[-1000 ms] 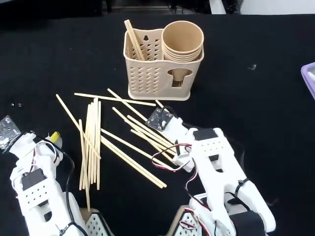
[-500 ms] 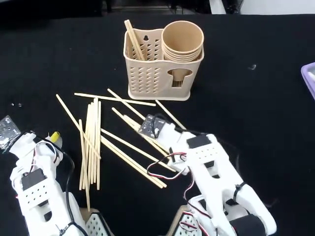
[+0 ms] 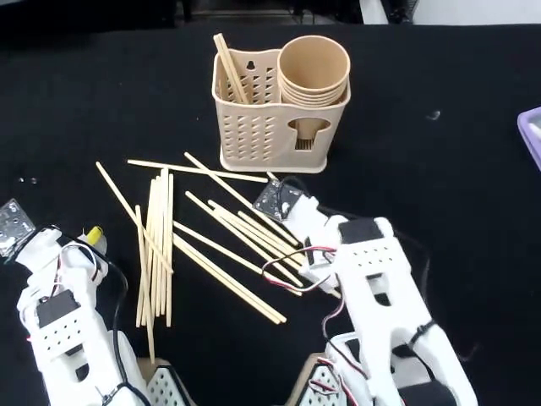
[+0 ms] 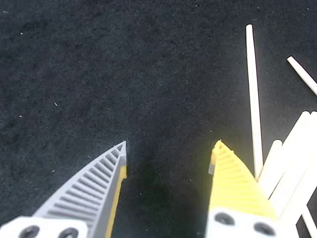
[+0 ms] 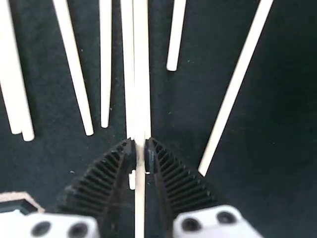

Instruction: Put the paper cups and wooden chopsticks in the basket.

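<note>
Right gripper [image 5: 138, 146] is clamped shut on one wooden chopstick [image 5: 140, 74], which runs straight out between the jaws along the gripper's own line, in among the loose pile [image 3: 241, 239] lying roughly 10-to-4 o'clock on the black table [image 3: 439, 194]. Left gripper [image 4: 168, 148] sits part open at 8 o'clock, beside the 12-to-6 bundle [image 3: 159, 245]. Paper cups [image 3: 314, 68] are stacked upright in the 3 o'clock side of the basket [image 3: 254, 135], up at 12.

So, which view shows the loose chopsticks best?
The high view, taking in the whole scatter of chopsticks. Left wrist view: a few ends beside the left gripper. Right wrist view: several close up, one pinched in the right gripper.
</note>
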